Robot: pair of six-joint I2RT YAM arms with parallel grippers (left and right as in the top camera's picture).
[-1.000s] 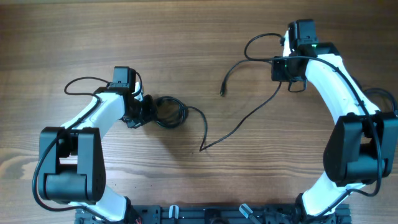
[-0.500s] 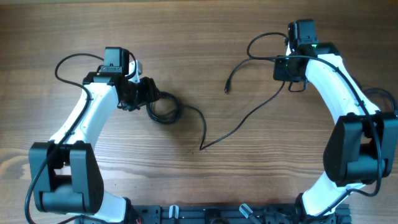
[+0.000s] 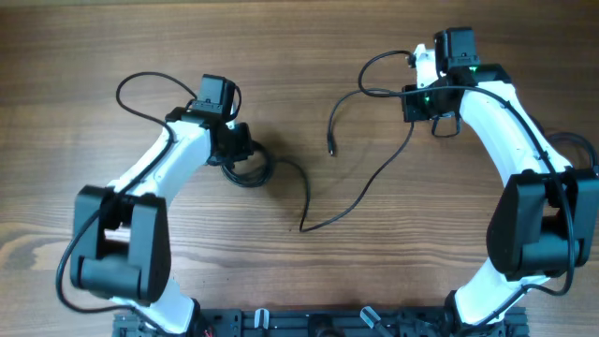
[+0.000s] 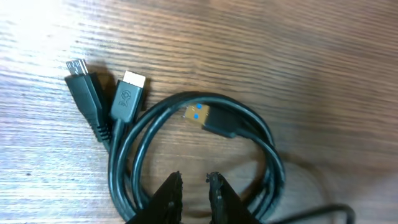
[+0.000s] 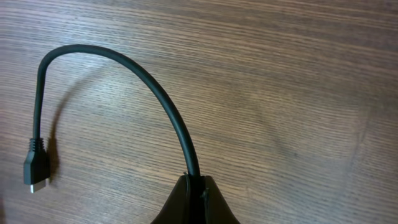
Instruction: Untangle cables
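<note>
The cables lie in two parts on the wooden table. A tight black coil [image 3: 251, 170] sits left of centre. In the left wrist view the coil [image 4: 155, 121] shows three plug ends: a micro plug [image 4: 81, 74], a flat plug [image 4: 127, 96] and a blue-tipped plug [image 4: 202, 116]. My left gripper [image 4: 194, 179] hovers over the coil's inside, jaws a narrow gap apart with bare wood between the tips. A long strand [image 3: 360, 187] runs from the coil up to my right gripper [image 3: 410, 94]. That gripper [image 5: 198, 179] is shut on the strand [image 5: 155, 81], whose free plug [image 5: 35, 171] rests on the table.
The arms' own thicker black wires loop beside each wrist, one at the upper left [image 3: 140, 89]. The robot base [image 3: 309, 323] stands at the table's front edge. The long strand and its free plug lie between the two arms.
My left arm has swung up and right over the coil; its jaws opened wide, then narrowed. The coil shifted slightly. My right gripper nudged left, carrying the free plug left.
</note>
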